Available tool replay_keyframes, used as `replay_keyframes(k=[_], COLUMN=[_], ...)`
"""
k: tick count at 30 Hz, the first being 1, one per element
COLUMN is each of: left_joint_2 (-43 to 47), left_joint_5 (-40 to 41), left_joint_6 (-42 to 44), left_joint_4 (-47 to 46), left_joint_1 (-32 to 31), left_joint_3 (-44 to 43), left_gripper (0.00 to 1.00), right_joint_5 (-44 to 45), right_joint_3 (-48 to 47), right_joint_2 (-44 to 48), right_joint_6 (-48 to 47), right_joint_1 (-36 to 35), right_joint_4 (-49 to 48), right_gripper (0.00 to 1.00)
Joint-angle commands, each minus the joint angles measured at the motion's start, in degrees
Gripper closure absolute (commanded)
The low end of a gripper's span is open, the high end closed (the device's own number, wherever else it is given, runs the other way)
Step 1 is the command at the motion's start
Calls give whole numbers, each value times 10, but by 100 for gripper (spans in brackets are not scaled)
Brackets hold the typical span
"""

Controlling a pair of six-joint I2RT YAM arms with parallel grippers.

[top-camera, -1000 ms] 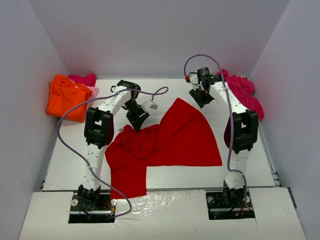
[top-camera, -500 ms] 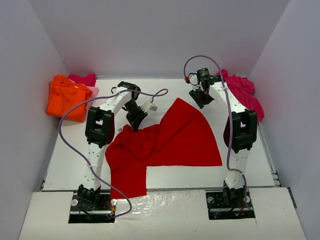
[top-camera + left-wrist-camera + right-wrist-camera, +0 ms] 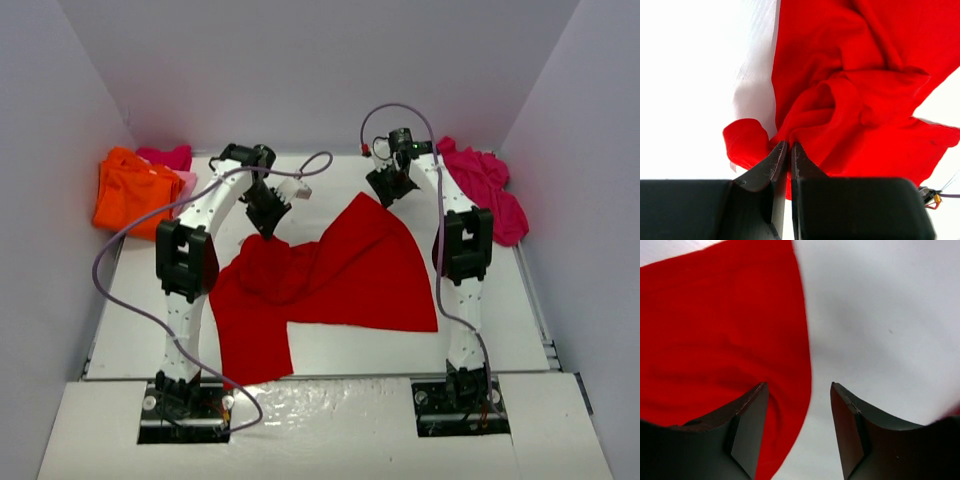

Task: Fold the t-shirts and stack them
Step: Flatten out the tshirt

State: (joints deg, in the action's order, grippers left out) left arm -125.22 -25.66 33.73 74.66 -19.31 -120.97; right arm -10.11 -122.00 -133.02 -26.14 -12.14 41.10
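Where left jaws pinch the red t-shirt (image 3: 850, 100), its edge is hidden.

left fingers (image 3: 771, 167) clamped, red t-shirt (image 3: 860, 95) bunched

One red t-shirt (image 3: 340, 270), one orange t-shirt (image 3: 130, 195), two magenta heaps (image 3: 485, 185) (image 3: 165, 157)

Rumpled red t-shirt (image 3: 340, 270), partly spread
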Motion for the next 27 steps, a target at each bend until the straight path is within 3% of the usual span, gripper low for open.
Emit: replay_keyframes(k=[1, 6, 12, 18, 23, 27], left_joint_2=[49, 69, 80, 94, 117, 141], left_joint_5=[6, 18, 27, 33, 27, 12], left_joint_6=[-11, -10, -4, 1, 10, 20], left_joint_4=[2, -9, -6, -6, -12, -8], left_joint_1=[5, 3, 3, 5, 5, -1], left_joint_3=[-6, 25, 40, 53, 83, 119], left_gripper=[100, 100, 100, 100, 100, 100], right_joint_5=[-70, -51, -10, 58, 86, 87], right_joint_3=[-51, -52, -7, 103, 245, 324], right_joint_2=[-40, -72, -71, -40, 45, 107], right_joint_6=[-36, -31, -30, -44, -75, -80], right_joint_1=[-11, -30, -39, -35, -32, -33], right_joint_4=[38, 50, 69, 97, 96, 94], right_gripper=[51, 66, 71, 71, 71, 64])
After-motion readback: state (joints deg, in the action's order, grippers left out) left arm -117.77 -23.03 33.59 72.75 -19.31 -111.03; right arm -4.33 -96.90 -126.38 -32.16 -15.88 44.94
